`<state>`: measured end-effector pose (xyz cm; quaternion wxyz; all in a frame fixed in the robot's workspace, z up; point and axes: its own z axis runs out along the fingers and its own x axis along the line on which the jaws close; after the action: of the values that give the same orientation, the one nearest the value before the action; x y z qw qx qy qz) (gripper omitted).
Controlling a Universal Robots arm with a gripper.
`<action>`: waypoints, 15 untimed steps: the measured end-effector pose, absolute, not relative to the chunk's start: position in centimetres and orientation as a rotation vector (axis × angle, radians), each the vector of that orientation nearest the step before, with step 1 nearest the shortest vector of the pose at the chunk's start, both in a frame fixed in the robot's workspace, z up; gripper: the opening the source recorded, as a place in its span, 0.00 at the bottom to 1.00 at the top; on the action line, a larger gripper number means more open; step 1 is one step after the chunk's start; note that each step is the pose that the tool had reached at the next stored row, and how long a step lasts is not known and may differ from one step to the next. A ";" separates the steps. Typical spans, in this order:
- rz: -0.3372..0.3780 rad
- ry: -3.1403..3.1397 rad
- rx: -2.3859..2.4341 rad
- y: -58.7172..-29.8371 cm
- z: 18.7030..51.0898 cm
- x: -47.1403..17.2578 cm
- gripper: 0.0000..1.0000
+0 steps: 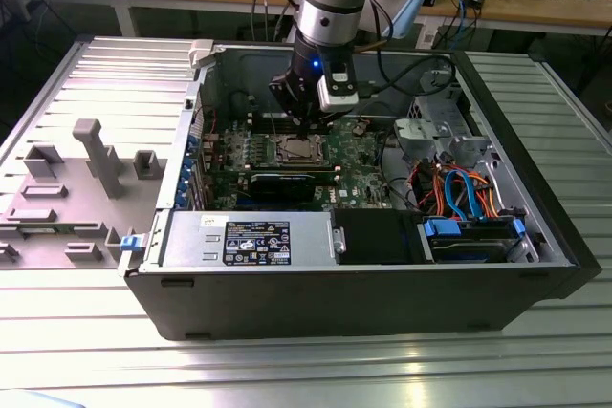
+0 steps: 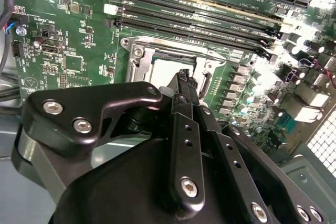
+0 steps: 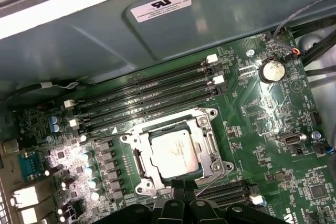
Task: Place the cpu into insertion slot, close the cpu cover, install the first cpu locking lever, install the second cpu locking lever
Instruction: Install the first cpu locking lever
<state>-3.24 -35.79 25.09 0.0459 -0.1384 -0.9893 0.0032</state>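
Observation:
The cpu [image 3: 175, 153], a flat silver square, lies in the insertion slot [image 3: 139, 162] on the green board. The cpu cover [image 3: 211, 134], a thin metal frame, lies flat around it. In the second wrist view a strip of the cpu [image 2: 167, 67] shows just beyond my fingertips. My gripper [image 3: 184, 191] is shut with nothing seen between its fingers, and its tip hangs over the socket's edge. A thin wire lever [image 3: 212, 179] runs along that edge beside the tip. In the exterior view the gripper [image 1: 308, 127] reaches down into the open computer case just above the socket [image 1: 296, 150].
Long black memory slots [image 3: 149, 95] run beside the socket. A round coin battery [image 3: 272, 70] sits on the board. A black graphics card [image 1: 287, 179] lies in front of the socket. The case walls [image 1: 335, 303], a drive cage and coloured cables [image 1: 459, 193] close in the space.

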 end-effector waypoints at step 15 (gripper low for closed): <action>0.014 -3.033 -0.323 -35.8 25.1 -3.2 0.11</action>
<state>-3.24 -35.79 25.09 0.0458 -0.1059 -0.9933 0.0047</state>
